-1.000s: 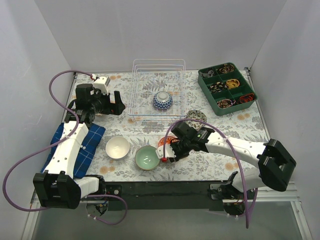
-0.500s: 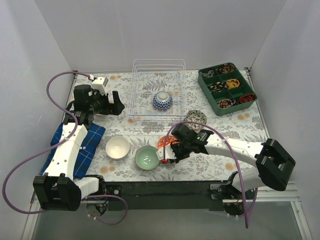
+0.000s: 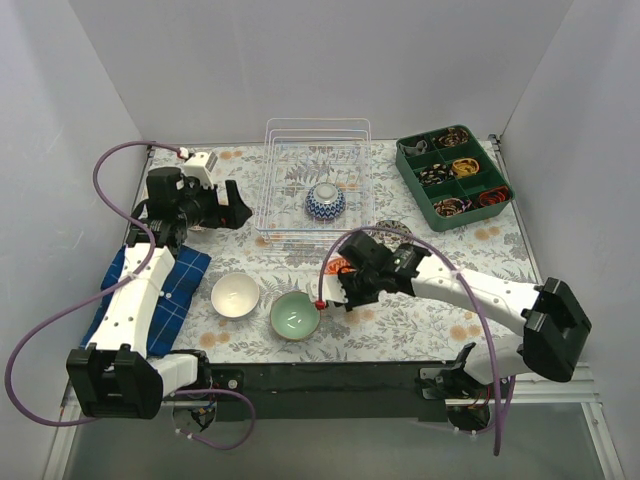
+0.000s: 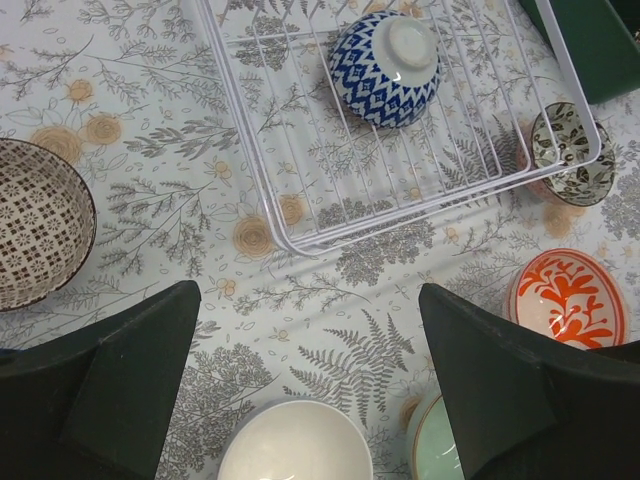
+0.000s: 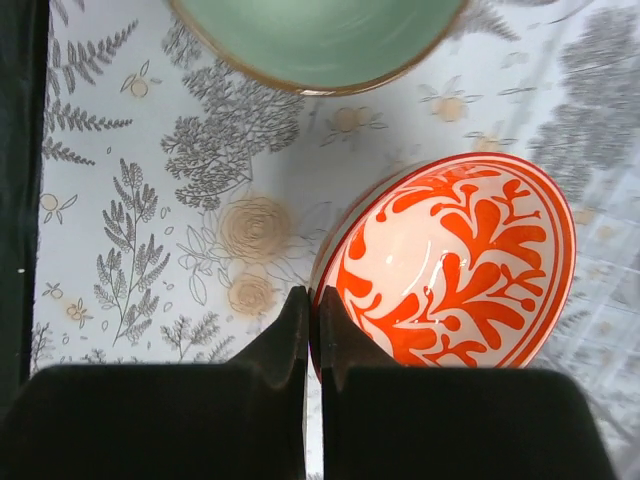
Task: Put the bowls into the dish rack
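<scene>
Right wrist view gives the clearest fact: the right gripper (image 5: 312, 300) has its two black fingers pressed together on the rim of the orange-red patterned ceramic bowl (image 5: 460, 260), one finger inside and one outside; the bowl looks tilted, but whether its foot touches the flower-printed tablecloth (image 5: 150, 200) cannot be told; beyond it the mint green ceramic bowl (image 5: 320, 35) is cut off by the top edge.

From above, the pinched bowl is almost all hidden under the right arm, near the front side of the pale wire dish rack (image 3: 290, 190) and outside it; the rack holds one blue-and-white patterned ceramic bowl (image 3: 325, 201), its foot ring turned toward the camera; the dark grey patterned ceramic bowl (image 4: 572, 155) sits outside the rack's near right corner, and if it touches the wire I cannot tell; the plain white ceramic bowl (image 3: 235, 295) stands near the mint green one, apart from it.

The pinkish-red patterned ceramic bowl (image 4: 40, 235) is cut off by the frame edge in the left wrist view; the left gripper (image 3: 232, 205) is spread wide and holds nothing, left of the rack; the blue checked cloth (image 3: 165, 290) lies partly under the left arm; the contents of the dark green plastic tray (image 3: 452, 176) are too small to name.
</scene>
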`<action>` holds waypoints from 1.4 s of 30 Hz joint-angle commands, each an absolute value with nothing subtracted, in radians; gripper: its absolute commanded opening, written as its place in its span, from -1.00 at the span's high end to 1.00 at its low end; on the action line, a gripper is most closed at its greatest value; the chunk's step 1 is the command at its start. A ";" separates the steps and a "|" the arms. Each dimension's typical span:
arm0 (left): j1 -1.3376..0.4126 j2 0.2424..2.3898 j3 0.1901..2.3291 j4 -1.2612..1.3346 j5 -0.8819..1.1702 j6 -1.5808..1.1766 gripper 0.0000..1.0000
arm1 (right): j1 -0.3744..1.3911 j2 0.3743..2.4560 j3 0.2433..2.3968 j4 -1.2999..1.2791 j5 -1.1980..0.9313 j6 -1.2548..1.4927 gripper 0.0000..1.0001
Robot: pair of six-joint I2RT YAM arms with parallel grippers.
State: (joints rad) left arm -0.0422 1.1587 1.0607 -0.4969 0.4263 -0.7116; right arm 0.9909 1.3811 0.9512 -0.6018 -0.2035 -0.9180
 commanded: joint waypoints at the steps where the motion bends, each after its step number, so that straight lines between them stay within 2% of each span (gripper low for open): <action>1: -0.048 1.196 1.158 -0.480 0.494 -0.727 -0.84 | 0.977 1.318 1.224 -0.773 -0.210 -0.858 0.97; 5: -0.092 1.287 1.247 -0.471 0.494 -0.712 -0.81 | 0.893 1.370 1.475 -0.818 -0.280 -0.786 0.97; 8: -0.109 1.359 1.322 -0.462 0.486 -0.700 -0.81 | 0.743 1.495 1.632 -0.813 -0.440 -0.619 0.97; 9: -0.109 1.380 1.341 -0.465 0.482 -0.698 -0.79 | 0.698 1.534 1.737 -0.813 -0.557 -0.568 0.97; 12: -0.110 1.456 1.405 -0.463 0.480 -0.712 -0.73 | 0.548 1.655 1.857 -0.753 -0.757 -0.353 0.97; 15: -0.110 1.535 1.469 -0.465 0.500 -0.738 -0.61 | 0.444 1.716 1.852 -0.588 -0.903 -0.166 0.97; 18: -0.112 1.612 1.522 -0.466 0.521 -0.749 -0.20 | 0.365 1.778 1.813 -0.386 -1.035 0.053 0.97; 19: -0.112 1.629 1.532 -0.465 0.534 -0.749 0.41 | 0.338 1.810 1.787 -0.330 -1.058 0.130 0.97; 21: -0.127 1.675 1.562 -0.466 0.513 -0.744 1.00 | 0.327 1.842 1.767 -0.174 -1.118 0.274 0.97; 25: -0.178 1.759 1.615 -0.486 0.511 -0.666 1.00 | 0.333 1.936 1.736 0.104 -1.173 0.510 0.97; 30: -0.218 1.839 1.687 -0.529 0.492 -0.627 1.00 | 0.336 2.060 1.769 0.303 -1.180 0.675 0.97; 42: -0.235 1.957 1.749 -0.591 0.459 -0.569 1.00 | 0.385 2.313 1.876 0.546 -1.144 0.890 0.97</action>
